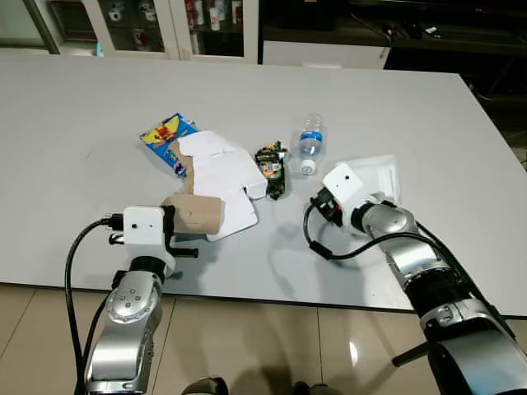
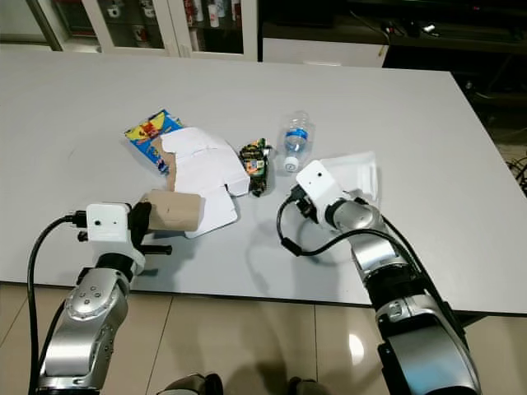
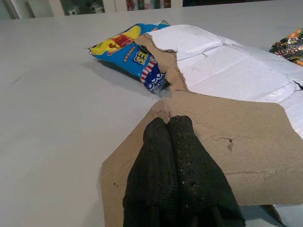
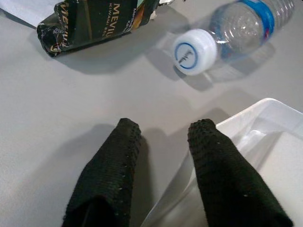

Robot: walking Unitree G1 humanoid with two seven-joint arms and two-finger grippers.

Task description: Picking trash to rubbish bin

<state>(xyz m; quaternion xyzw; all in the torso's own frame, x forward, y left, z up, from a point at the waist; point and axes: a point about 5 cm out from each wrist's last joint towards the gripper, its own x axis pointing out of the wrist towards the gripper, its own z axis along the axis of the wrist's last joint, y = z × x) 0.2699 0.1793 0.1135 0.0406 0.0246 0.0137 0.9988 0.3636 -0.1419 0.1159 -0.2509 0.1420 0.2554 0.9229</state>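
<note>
Your left gripper (image 3: pixel 168 124) has its two knobbly black fingers pressed together, pinching the torn edge of a brown cardboard flap (image 3: pixel 222 151). The cardboard is matte and creased, with a ragged rim where the paper layer ripped away. It belongs to a flattened white carton (image 1: pixel 221 169) that lies on the table's pale grey top (image 1: pixel 90 115), its smooth white panels folded and cracked along the seams. Tucked under the carton's far corner you see a glossy blue and yellow snack bag (image 3: pixel 124 47), crinkled and lying flat.

Your right gripper (image 4: pixel 163 135) rests low over the table with its textured fingers spread apart and a white tray's rim between them. One finger (image 4: pixel 222 161) sits at the rim of the shallow white plastic tray (image 4: pixel 270 142), a thin moulded piece with rounded corners; the other finger lies on the bare table beside it. Just beyond the fingertips lies a clear plastic bottle (image 4: pixel 241 23) on its side, ribbed, with a blue label band and a white screw cap (image 4: pixel 194 51) turned toward the gripper. Near it, toward the carton, is a dark crumpled foil wrapper (image 4: pixel 90 21) with gold lettering, shiny and twisted.

From the head camera, all the rubbish sits in a loose cluster near the table's near edge, between your two arms. Glass-fronted cabinets (image 1: pixel 148 25) stand behind the table, and glossy beige floor tiles (image 1: pixel 272 346) show below its edge.
</note>
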